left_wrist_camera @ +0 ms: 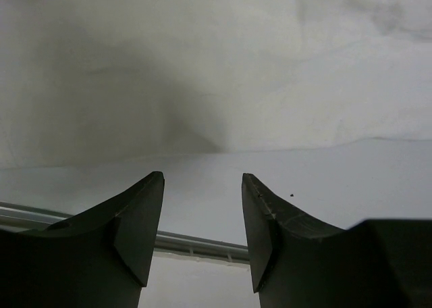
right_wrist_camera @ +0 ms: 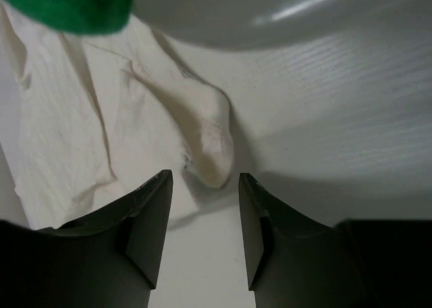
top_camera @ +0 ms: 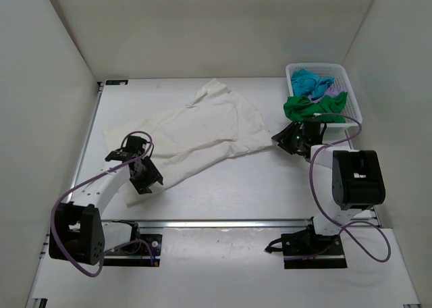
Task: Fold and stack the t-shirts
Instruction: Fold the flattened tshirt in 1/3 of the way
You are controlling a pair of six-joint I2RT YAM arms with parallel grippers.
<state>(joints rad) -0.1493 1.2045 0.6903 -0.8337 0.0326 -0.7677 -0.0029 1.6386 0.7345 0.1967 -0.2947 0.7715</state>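
The large cream-white t-shirt (top_camera: 202, 129) lies spread and wrinkled across the middle of the table. My left gripper (top_camera: 145, 180) hovers over its near left edge. In the left wrist view that gripper (left_wrist_camera: 202, 180) is open and empty, with the cream cloth (left_wrist_camera: 216, 85) ahead of it. My right gripper (top_camera: 285, 143) is at the shirt's right edge, beside the basket. It (right_wrist_camera: 206, 176) is open too, and a rumpled cream corner (right_wrist_camera: 209, 142) lies just beyond the fingertips, untouched. A green t-shirt (top_camera: 314, 107) drapes over the basket's front. Turquoise (top_camera: 310, 84) and lilac (top_camera: 332, 88) t-shirts lie inside.
The white lattice basket (top_camera: 351, 95) stands at the back right corner, close to my right arm. White walls close in the table on three sides. A metal rail (top_camera: 223, 223) runs along the near edge in front of both arm bases.
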